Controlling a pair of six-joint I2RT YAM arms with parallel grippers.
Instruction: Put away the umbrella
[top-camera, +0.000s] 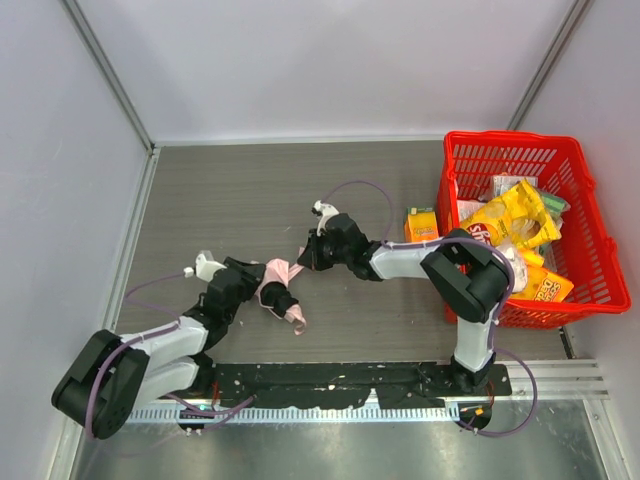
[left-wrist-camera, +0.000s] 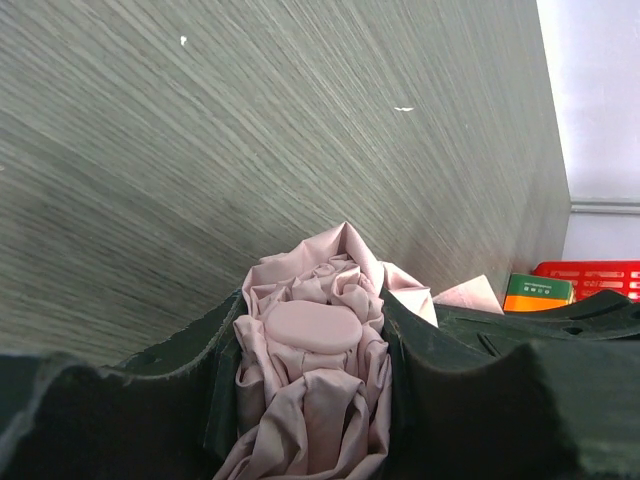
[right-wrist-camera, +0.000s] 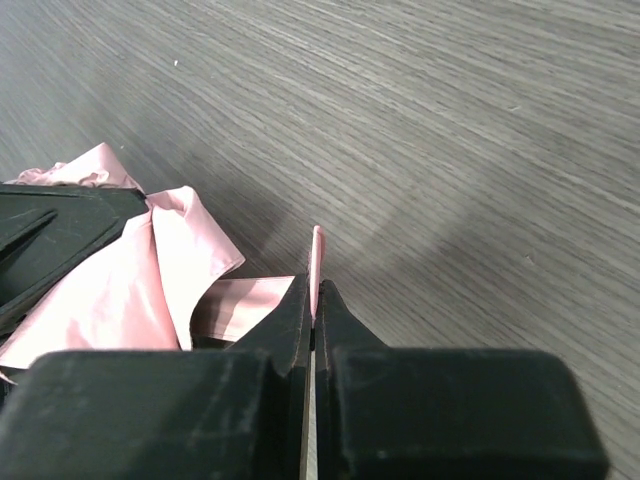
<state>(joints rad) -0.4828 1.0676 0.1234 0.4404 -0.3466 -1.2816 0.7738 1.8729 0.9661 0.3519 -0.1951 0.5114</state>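
Nearest, the two arms rise from their bases at the front edge of the bench (top-camera: 240, 190), both reaching forward over its grey wood-grain top. Just ahead of the bases, left of centre, the left hand (top-camera: 266, 292) is clamped around the umbrella (left-wrist-camera: 310, 400): its dark fingers (left-wrist-camera: 180, 380) press on either side of a bunched roll of pale pink fabric, which bulges up between them, with a smooth oval patch on top. The umbrella lies on the bench between the two hands, collapsed and crumpled, with loose folds spilling out past the left hand. A little farther in, the right hand (right-wrist-camera: 315, 295) meets it from the other side, its jaws together and pinching the thin end of the narrow pink strap (right-wrist-camera: 317, 250), which stands up edge-on from between the fingertips. Beyond and to the right, a small orange and green carton (top-camera: 421, 222) stands on the bench just beside a red plastic basket (top-camera: 510, 138). That basket sits at the far right and holds snack packets, a yellow bag (top-camera: 515, 215) uppermost among them.
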